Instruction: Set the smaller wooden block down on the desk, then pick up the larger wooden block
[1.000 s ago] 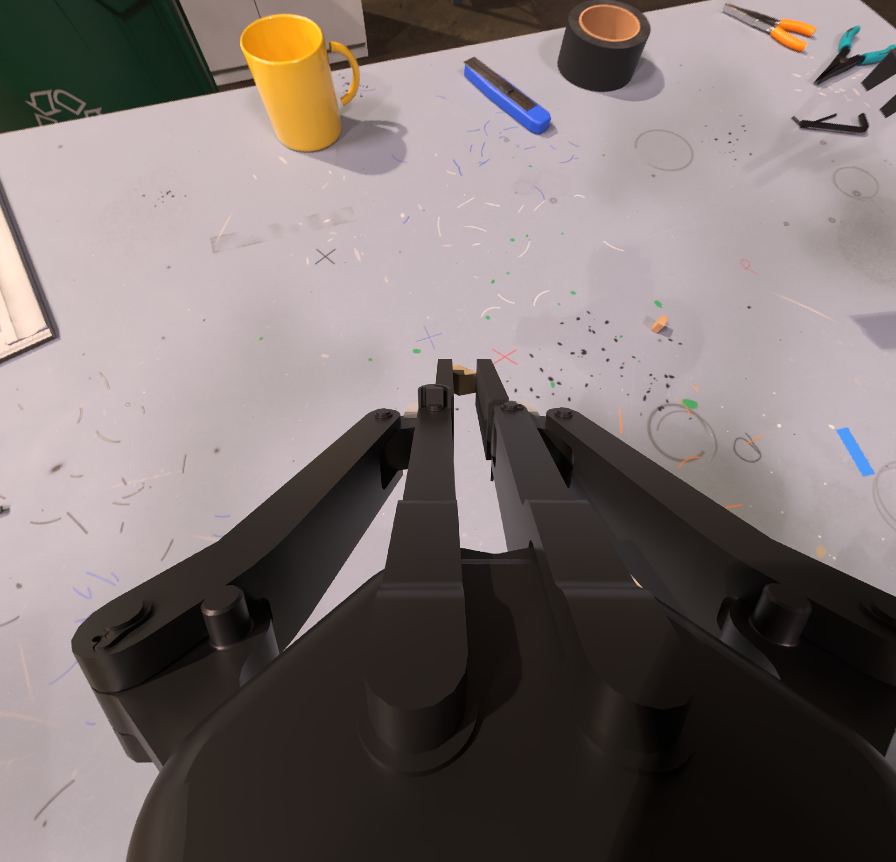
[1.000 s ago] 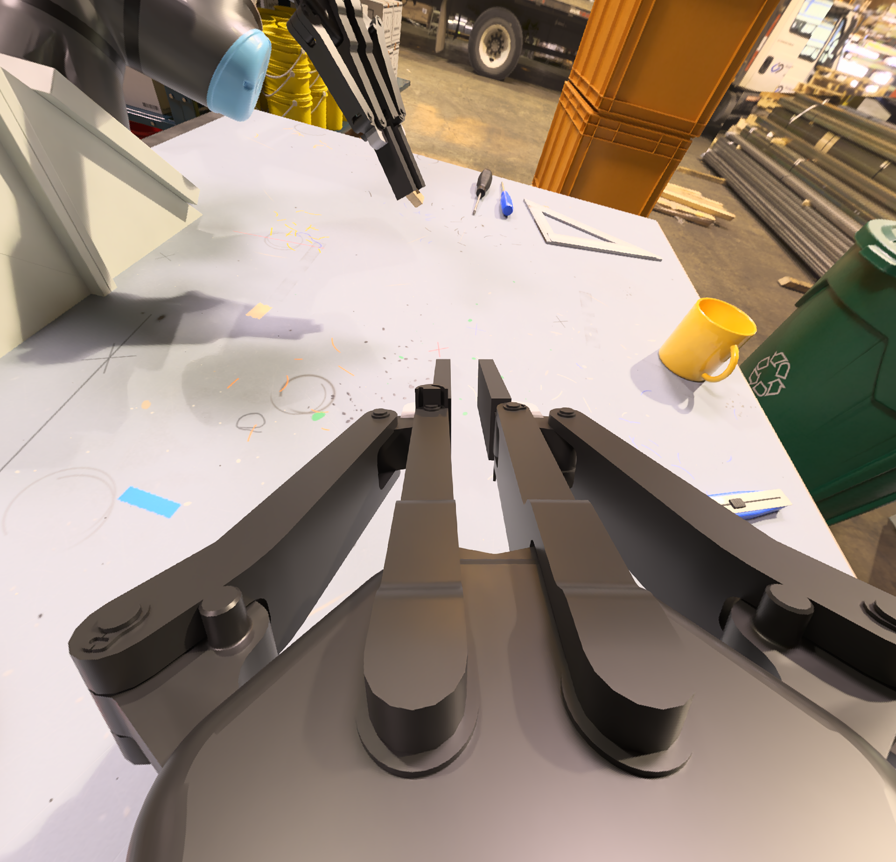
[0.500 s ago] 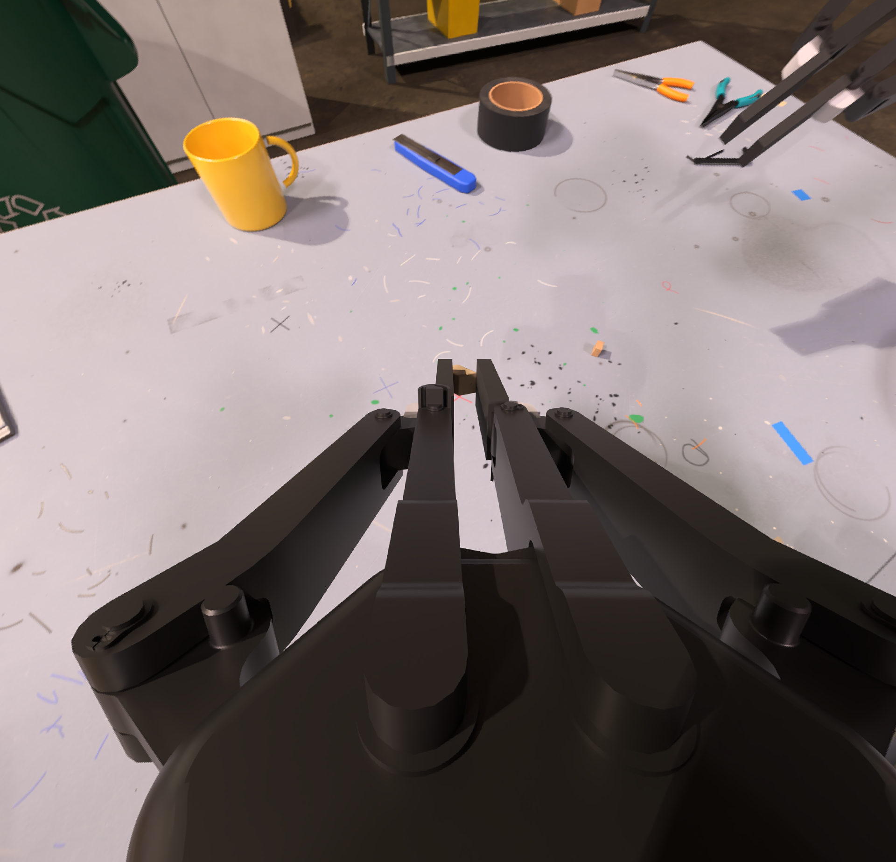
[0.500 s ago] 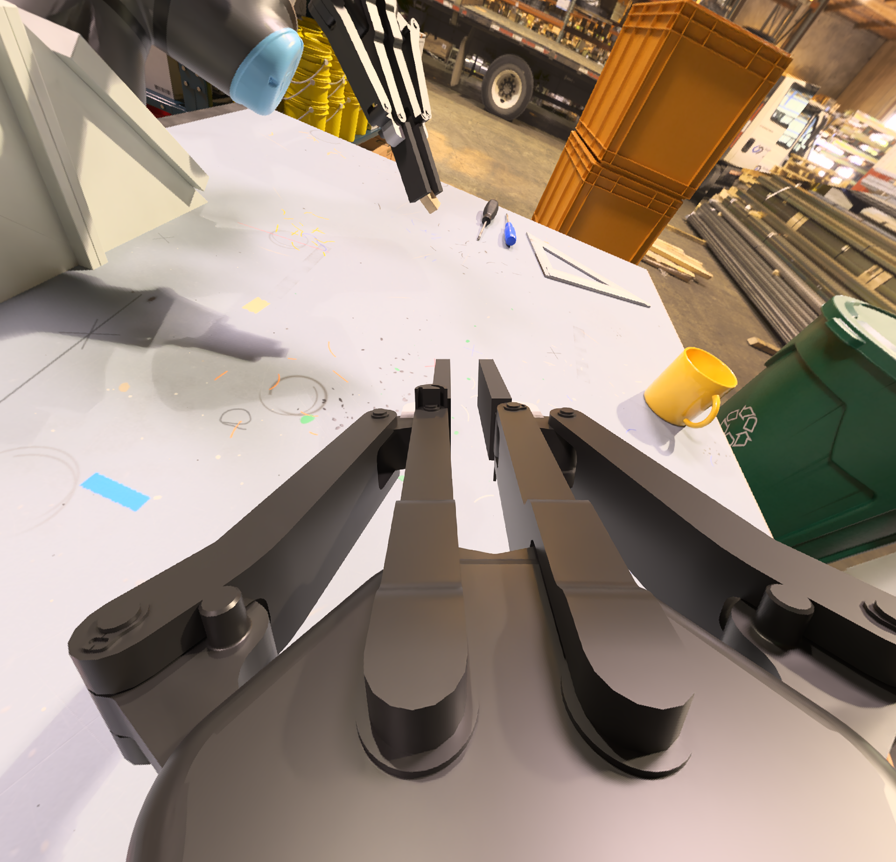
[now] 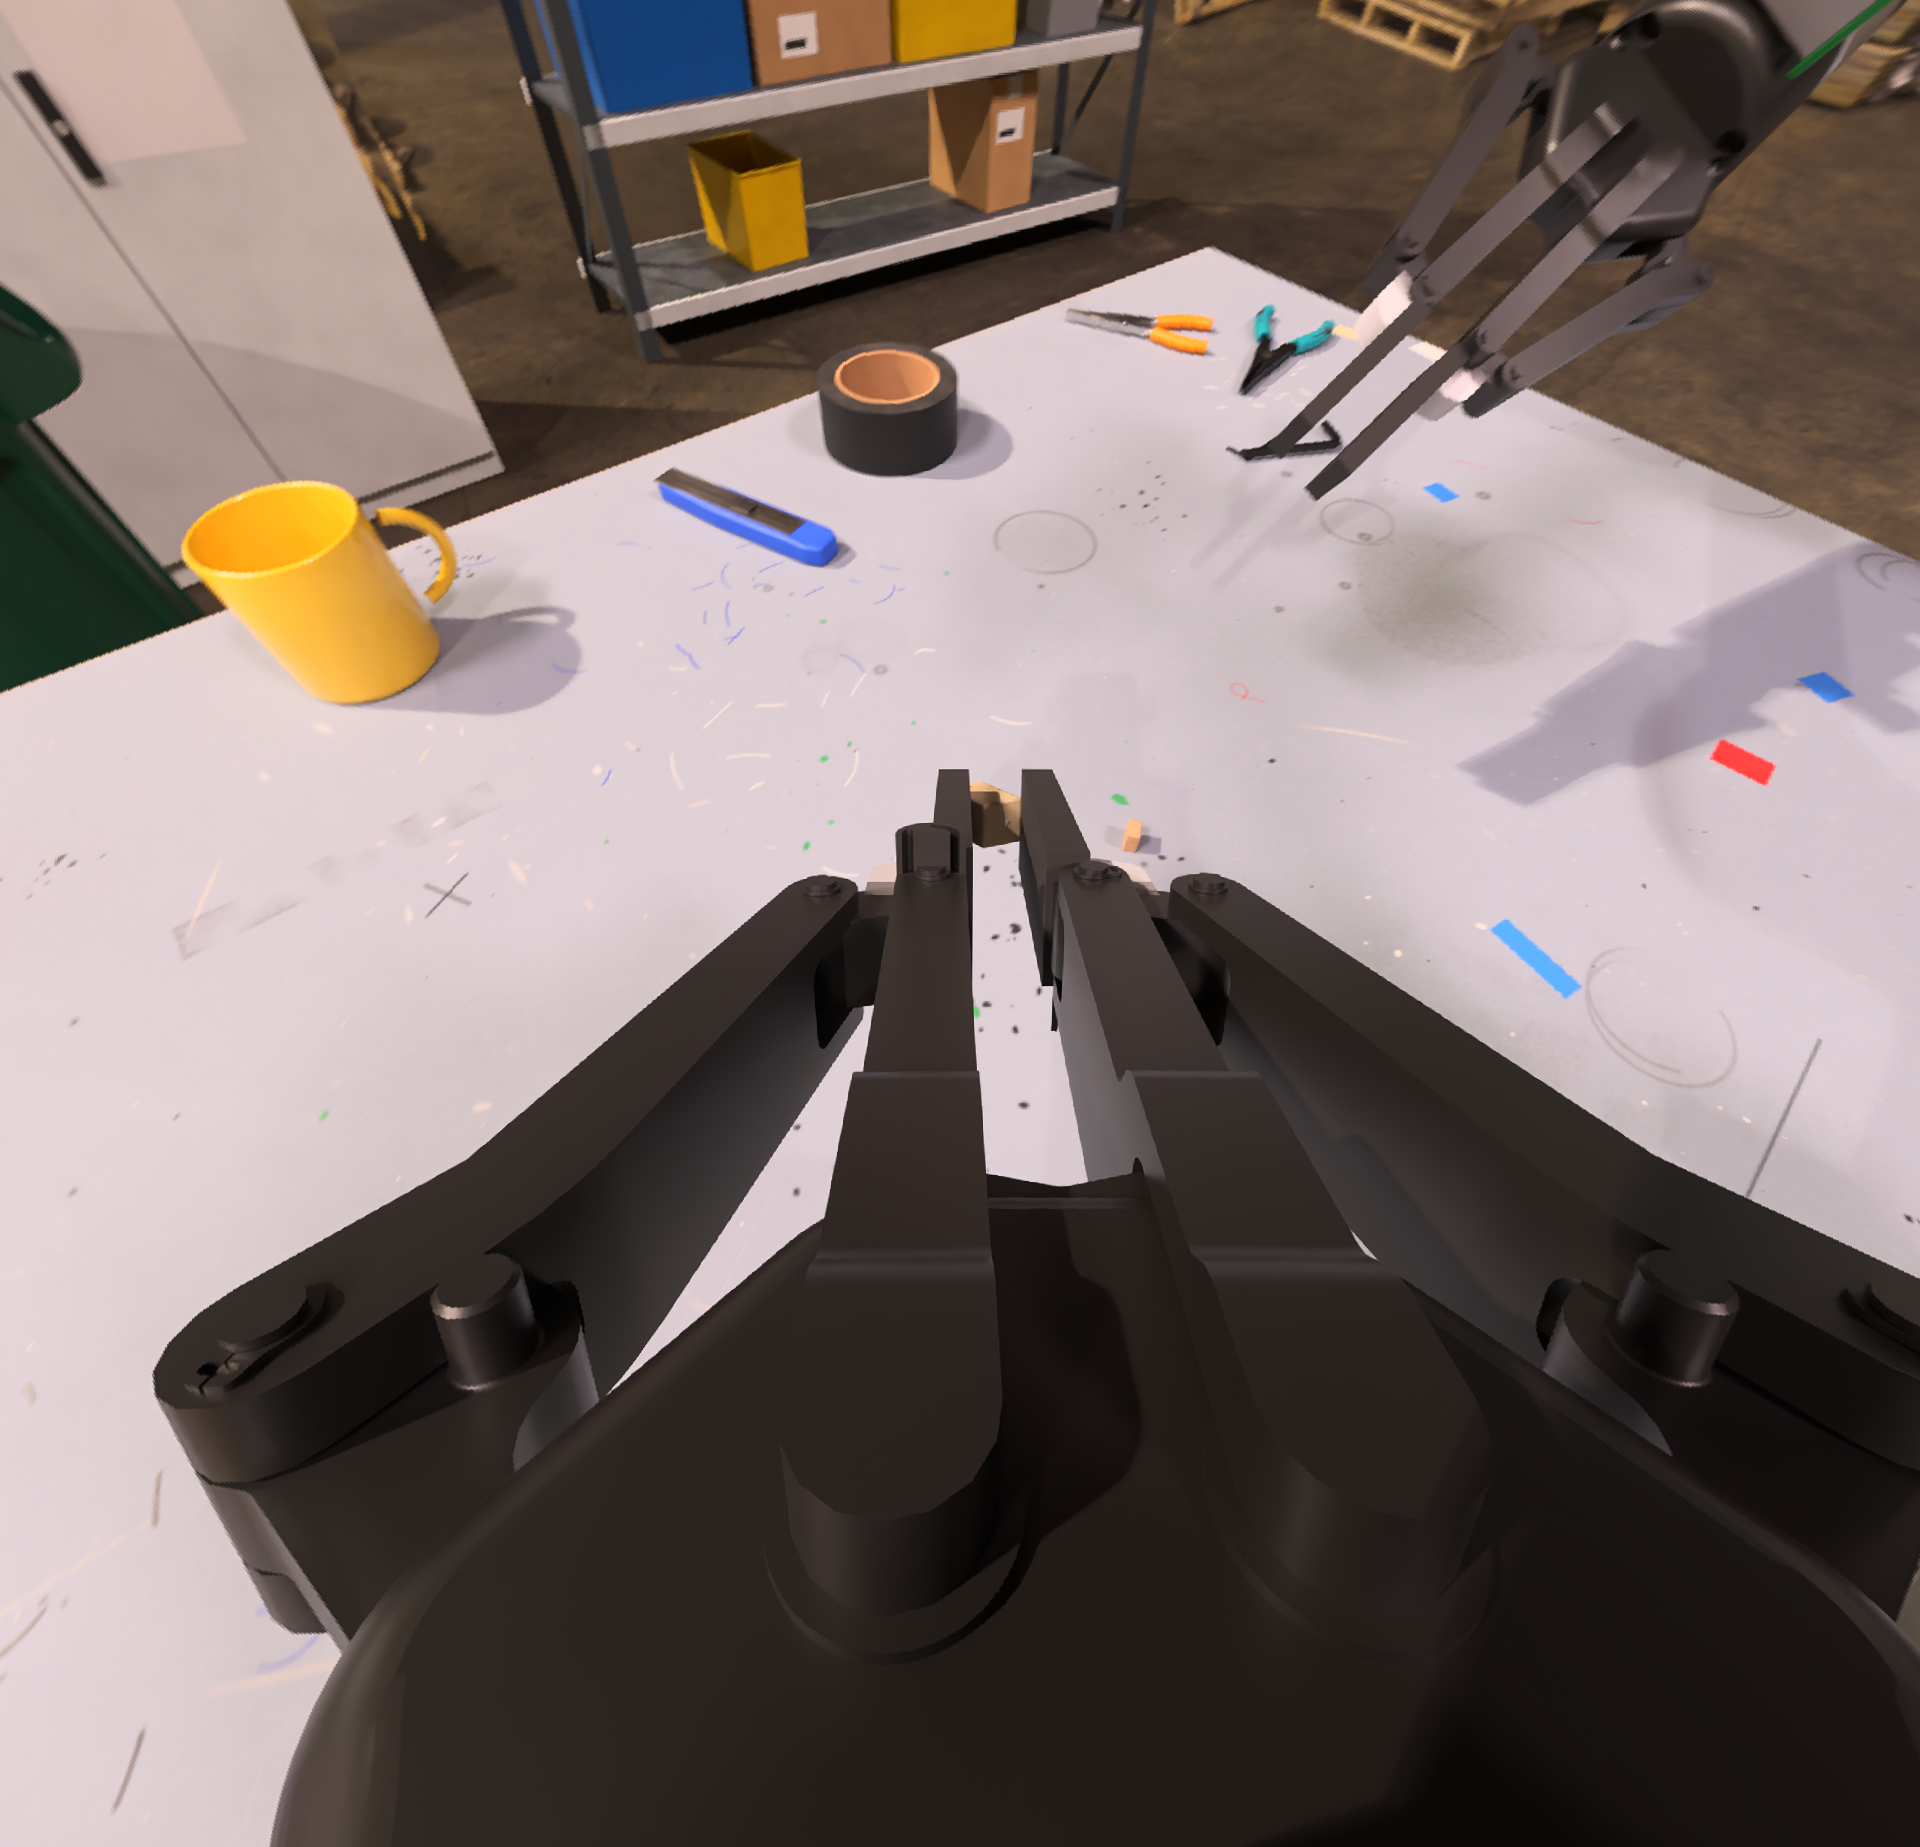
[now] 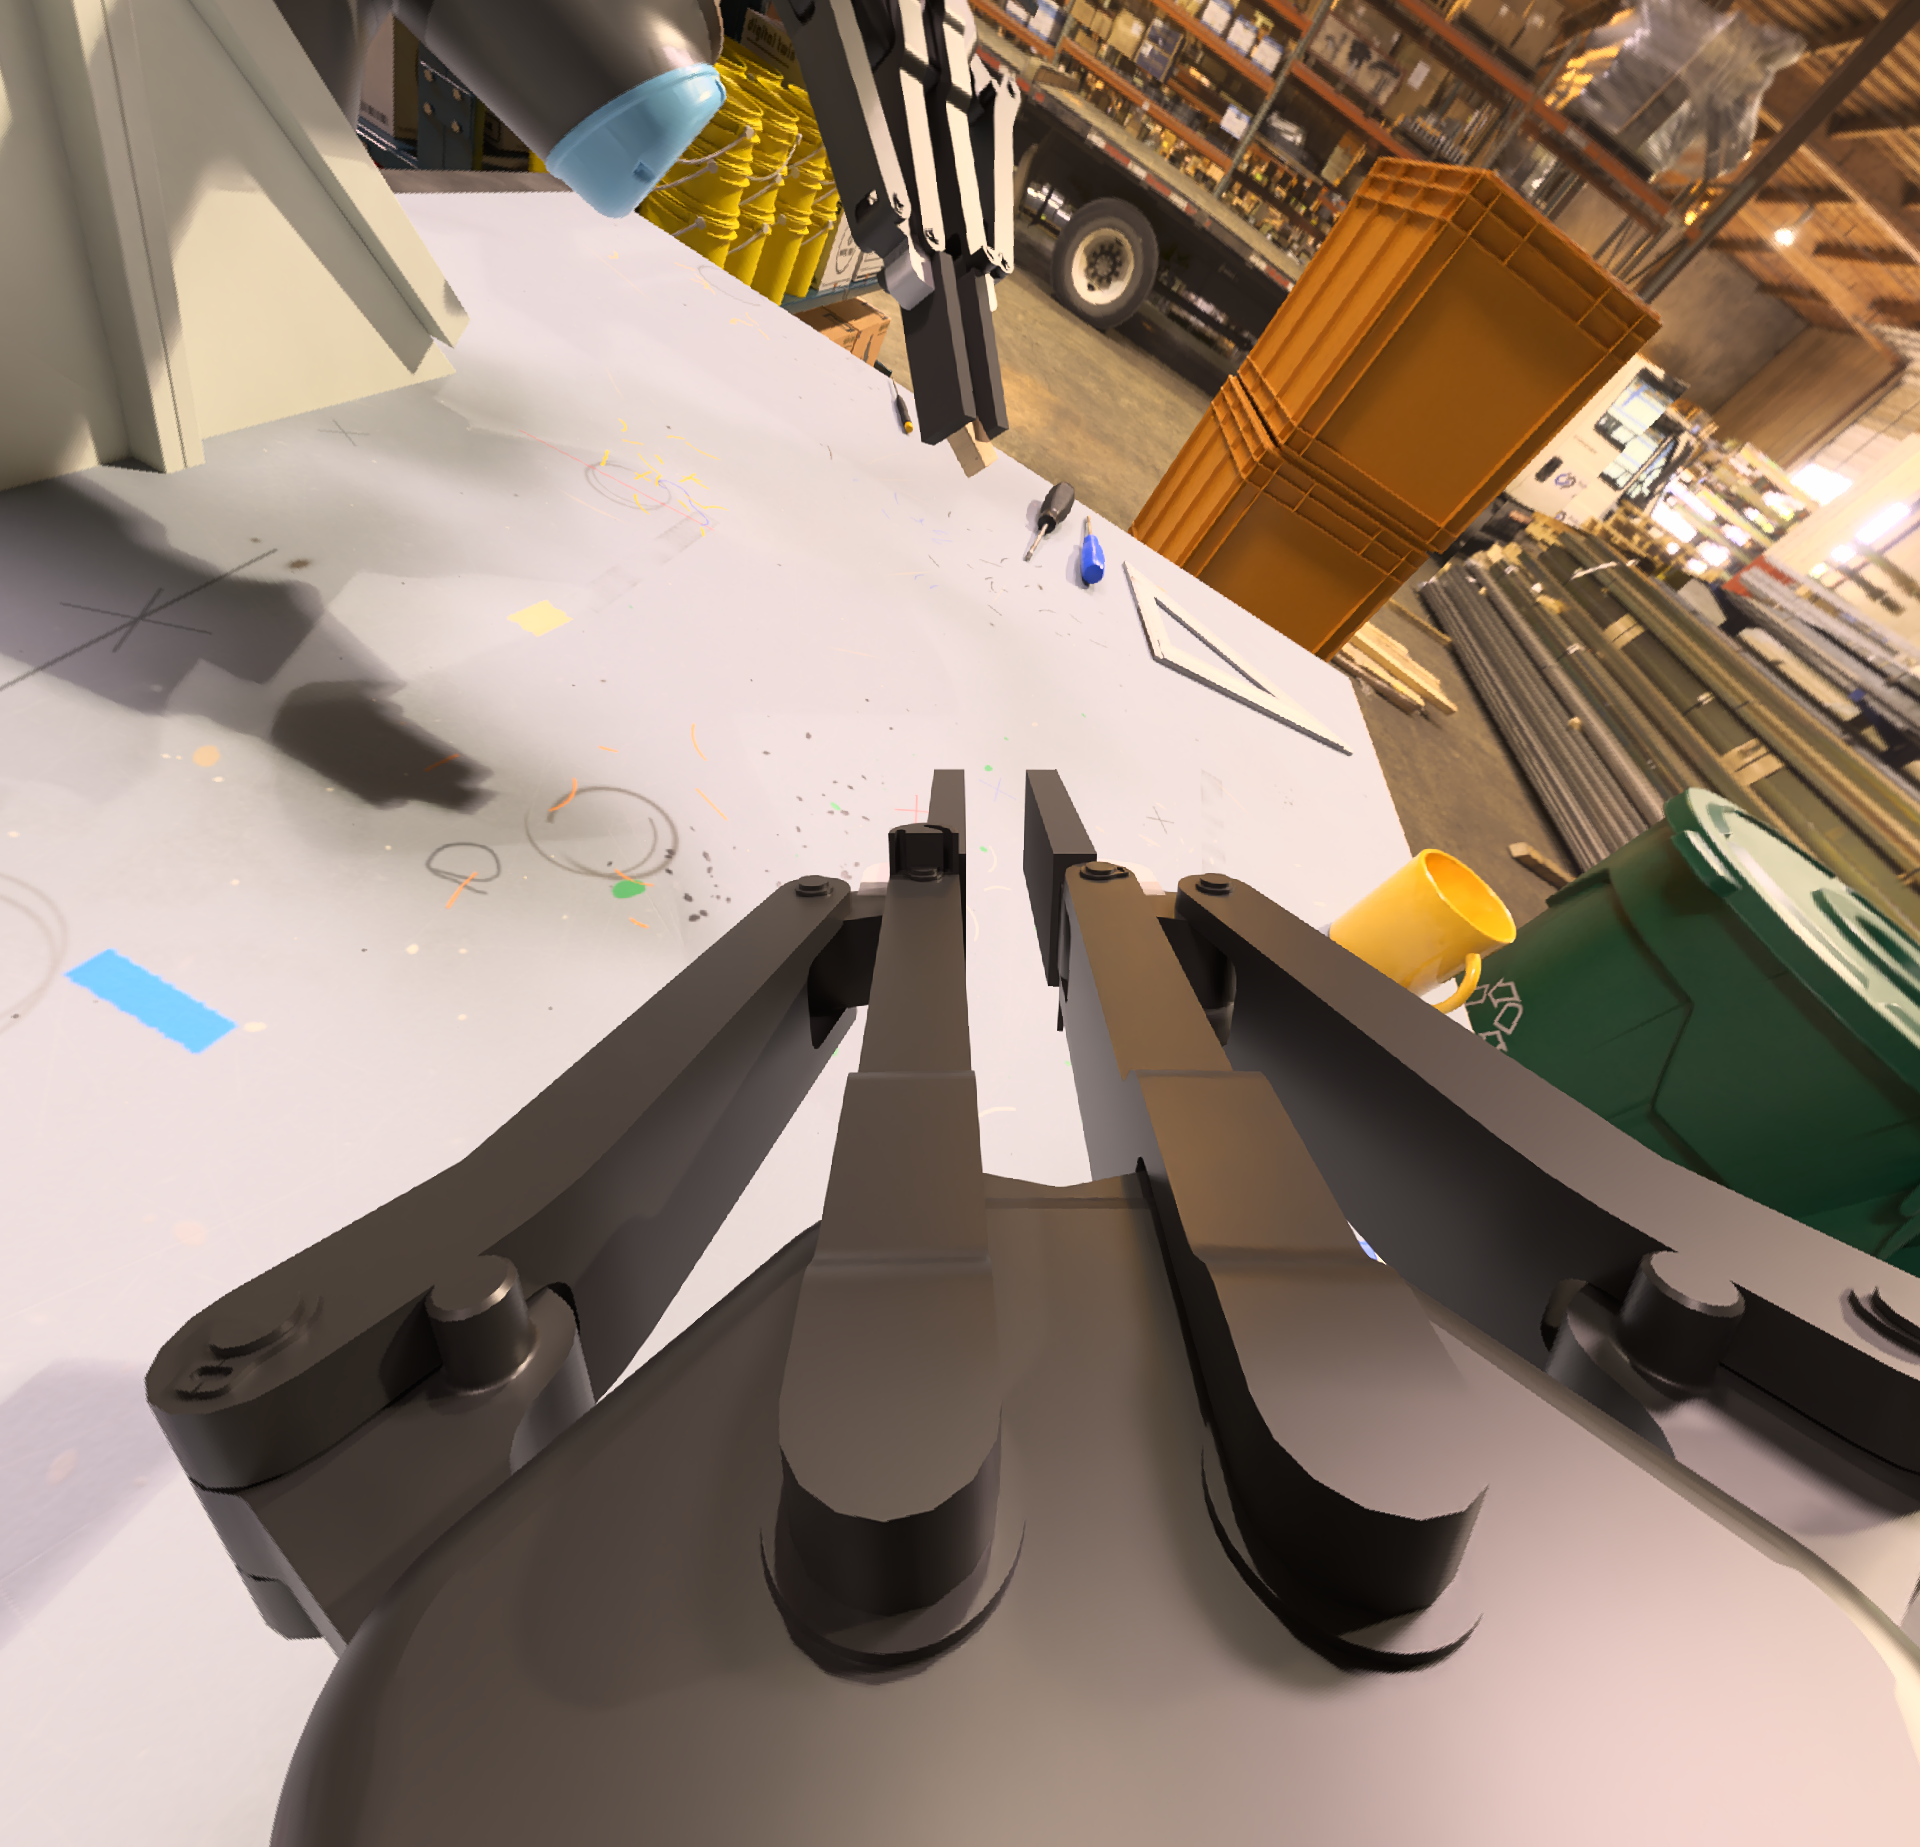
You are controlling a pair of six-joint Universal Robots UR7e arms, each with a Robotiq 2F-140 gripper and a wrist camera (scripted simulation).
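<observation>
Holding a small wooden block [image 5: 992, 812] between its fingertips, the left end effector [image 5: 994, 810] hangs high over the tabletop [image 5: 1195, 644]. Sweeping left to right: yellow mug [image 5: 312, 592], blue knife [image 5: 746, 517], tape roll [image 5: 888, 410], then pliers [image 5: 1153, 327] at the far edge. On the tabletop just right of the fingertips lies another tan block [image 5: 1132, 836]; which of the two is larger I cannot tell from here, since one is half hidden between the fingers. Far right, the right end effector [image 6: 992, 810] hovers with its fingers drawn narrow and nothing between them. From its camera, the left one shows high above the tabletop, the block [image 6: 971, 447] peeking out below its tips.

If the held piece is the smaller one, the job now is the set-down. Best to come straight down, keep the block level, and land it apart from the other block. Release only on contact, so it won't bounce or roll.
</observation>
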